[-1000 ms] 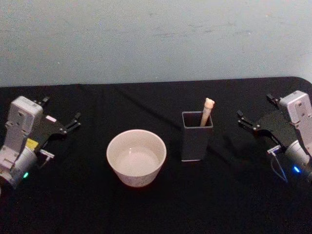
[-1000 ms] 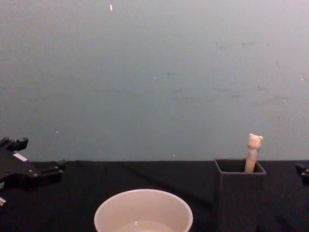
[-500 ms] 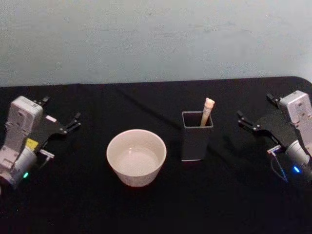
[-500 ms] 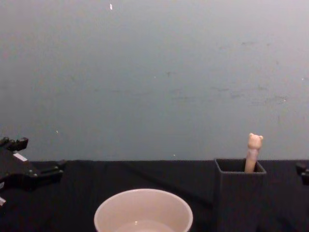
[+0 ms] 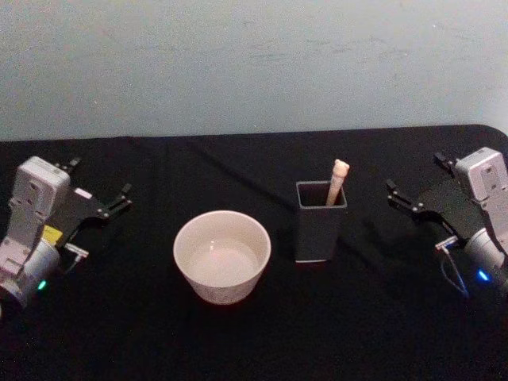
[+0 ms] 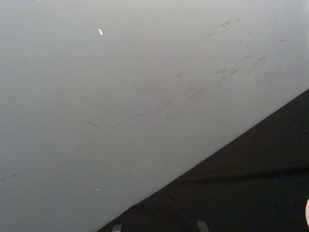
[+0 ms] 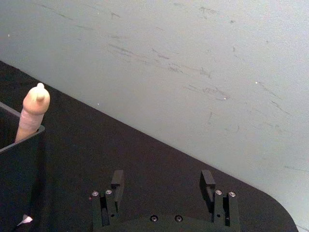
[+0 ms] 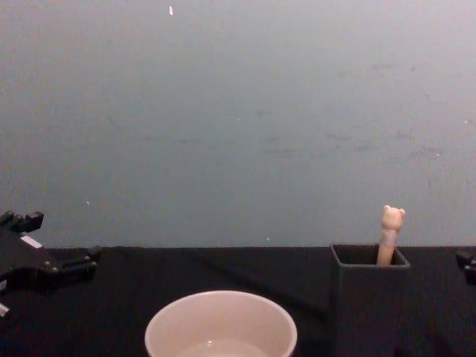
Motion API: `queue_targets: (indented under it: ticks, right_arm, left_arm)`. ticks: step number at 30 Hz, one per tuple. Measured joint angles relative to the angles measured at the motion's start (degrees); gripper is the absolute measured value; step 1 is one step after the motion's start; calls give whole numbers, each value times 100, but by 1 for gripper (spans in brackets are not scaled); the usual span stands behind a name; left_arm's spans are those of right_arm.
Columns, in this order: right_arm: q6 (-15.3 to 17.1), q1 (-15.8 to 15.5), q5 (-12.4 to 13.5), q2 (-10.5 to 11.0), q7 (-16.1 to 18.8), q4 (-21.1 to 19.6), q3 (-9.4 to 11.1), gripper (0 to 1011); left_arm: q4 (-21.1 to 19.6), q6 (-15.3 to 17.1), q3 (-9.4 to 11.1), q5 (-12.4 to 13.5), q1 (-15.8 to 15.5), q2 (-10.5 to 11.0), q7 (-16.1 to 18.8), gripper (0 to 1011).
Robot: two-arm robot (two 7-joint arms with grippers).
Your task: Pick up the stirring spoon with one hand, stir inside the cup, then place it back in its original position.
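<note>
The stirring spoon (image 5: 337, 181) leans in the dark grey holder (image 5: 320, 230) mid-table, just right of the cream cup (image 5: 222, 255). The left gripper (image 5: 101, 178) hangs near the black table's (image 5: 238, 341) left edge and the right gripper (image 5: 414, 172) near its right edge, both with fingers apart.

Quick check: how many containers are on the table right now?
2. The cup sits centre-front; the holder stands apart on its right, with the stirring spoon leaning inside. None looks hidden. The left gripper and right gripper hover open at either side.
</note>
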Motion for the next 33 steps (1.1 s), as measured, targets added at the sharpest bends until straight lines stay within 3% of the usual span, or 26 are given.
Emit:
queue_targets:
  ticks: [8,14,25,33]
  right_arm:
    - [-31,-80,-20,-40,95,-60,169,1003]
    - [-145,-278,83,56,305,-279,335,1003]
    - [-517,-705,733,306,1314,-764,586,1003]
    - [-529,-614,1012,177,1904,-734,548,1003]
  left_arm:
    - [0,0,0,0,0,0,0,1001]
    - [0,0,0,0,0,0,0,1001]
    - [0,0,0,0,0,0,0,1001]
    - [0,0,0,0,0,0,0,1001]
